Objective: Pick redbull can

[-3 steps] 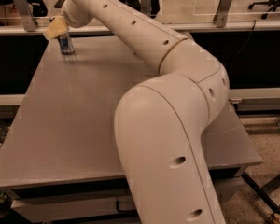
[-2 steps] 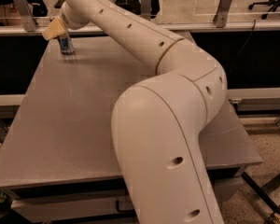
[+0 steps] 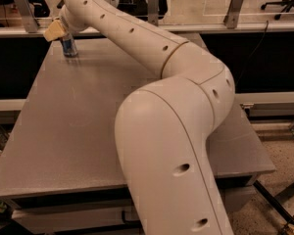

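The redbull can (image 3: 68,47) is a slim blue and silver can standing upright at the far left corner of the grey table (image 3: 78,126). My gripper (image 3: 56,31), with tan fingertips, sits right over the can's top and hides its upper part. The white arm (image 3: 166,106) reaches from the lower right across the table to the can.
A metal rail (image 3: 196,28) with upright posts runs along the table's far edge. An office chair base (image 3: 284,4) stands on the floor at the far right. Cables lie on the floor at the lower right.
The arm has shifted slightly to the left; the gripper stays over the can, which has not moved.
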`<action>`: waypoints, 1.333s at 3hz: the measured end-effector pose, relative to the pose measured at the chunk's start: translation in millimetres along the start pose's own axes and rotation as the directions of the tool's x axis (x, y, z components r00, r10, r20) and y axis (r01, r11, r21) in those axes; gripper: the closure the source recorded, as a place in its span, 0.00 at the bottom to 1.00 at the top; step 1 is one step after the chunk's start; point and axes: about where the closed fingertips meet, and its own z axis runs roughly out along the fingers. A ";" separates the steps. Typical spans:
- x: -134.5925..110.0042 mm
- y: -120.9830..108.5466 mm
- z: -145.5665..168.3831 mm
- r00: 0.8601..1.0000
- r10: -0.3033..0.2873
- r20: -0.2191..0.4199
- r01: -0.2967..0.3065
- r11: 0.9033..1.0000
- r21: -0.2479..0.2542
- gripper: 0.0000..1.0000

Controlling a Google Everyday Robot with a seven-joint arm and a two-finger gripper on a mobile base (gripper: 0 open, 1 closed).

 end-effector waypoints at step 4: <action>-49.5 37.4 -57.6 0.991 -0.100 0.094 0.113 0.983 -0.147 1.00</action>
